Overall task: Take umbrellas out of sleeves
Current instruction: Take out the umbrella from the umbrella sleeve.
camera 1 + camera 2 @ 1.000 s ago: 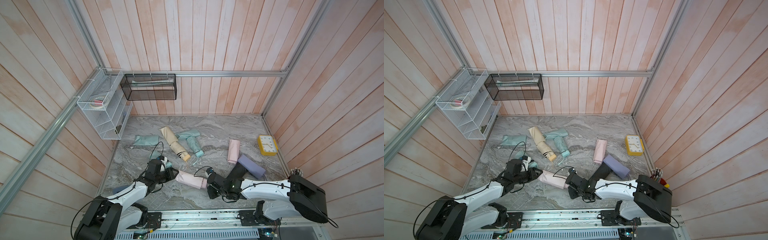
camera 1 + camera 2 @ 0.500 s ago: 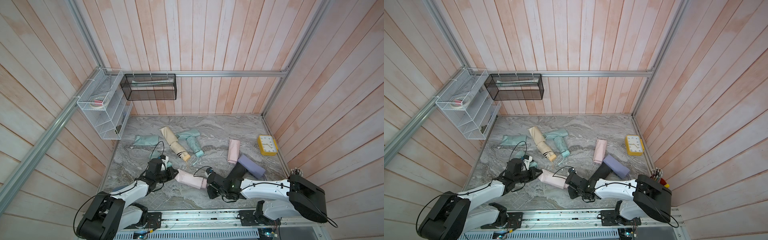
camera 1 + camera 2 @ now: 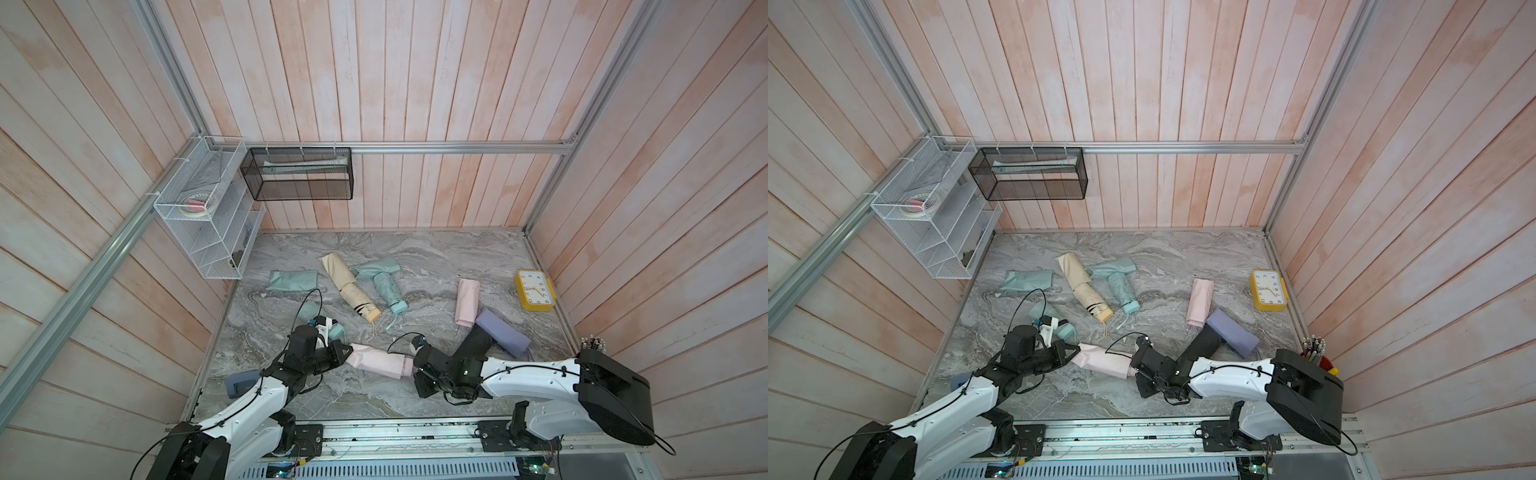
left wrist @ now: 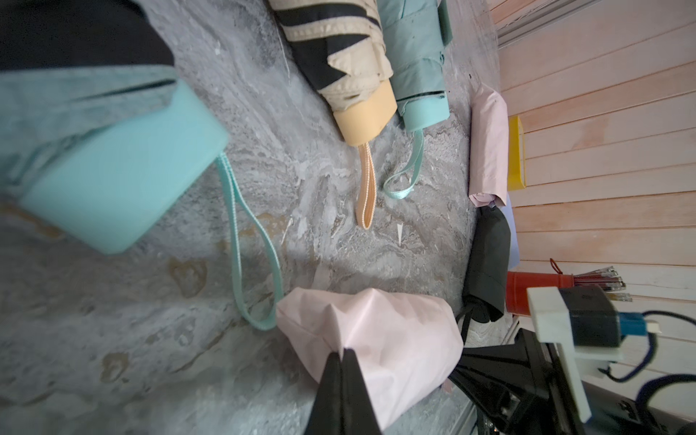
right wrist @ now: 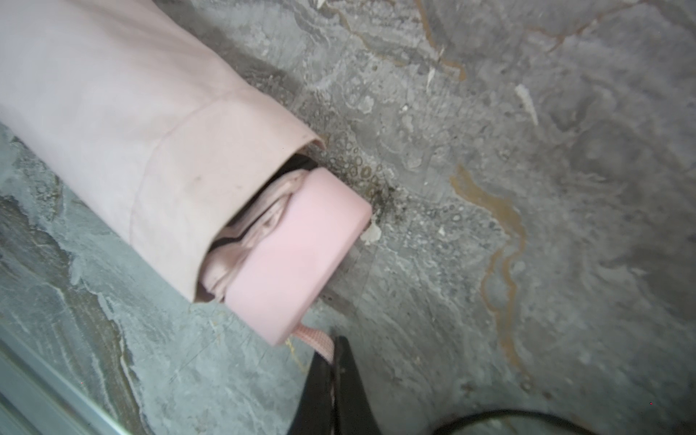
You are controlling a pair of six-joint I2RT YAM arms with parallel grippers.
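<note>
A pink sleeve (image 3: 376, 361) lies near the front of the marble table (image 3: 436, 257) between my two grippers. My left gripper (image 4: 342, 352) is shut, pinching the sleeve's (image 4: 376, 331) closed end; in both top views it (image 3: 349, 353) (image 3: 1077, 350) meets that end. The pink umbrella's handle (image 5: 297, 256) pokes out of the sleeve's mouth (image 5: 169, 150). My right gripper (image 5: 333, 344) is shut on the handle's pink wrist cord (image 5: 316, 339). In a top view that gripper (image 3: 411, 368) sits at the sleeve's right end.
Behind lie a mint umbrella (image 3: 332, 330), a cream-yellow umbrella (image 3: 353, 291), another mint umbrella (image 3: 386, 291) and a flat mint sleeve (image 3: 291, 280). At the right lie pink (image 3: 466, 301), lavender (image 3: 500, 332) and black (image 3: 473, 345) rolls, a yellow clock (image 3: 535, 291) and a red pen cup (image 3: 1323, 361). A wire rack (image 3: 208, 216) hangs at the back left.
My left gripper has closed on the closed end of the pink sleeve. The right gripper has stayed shut on the cord, and the left arm has drawn the sleeve's closed end a little to the left and front.
</note>
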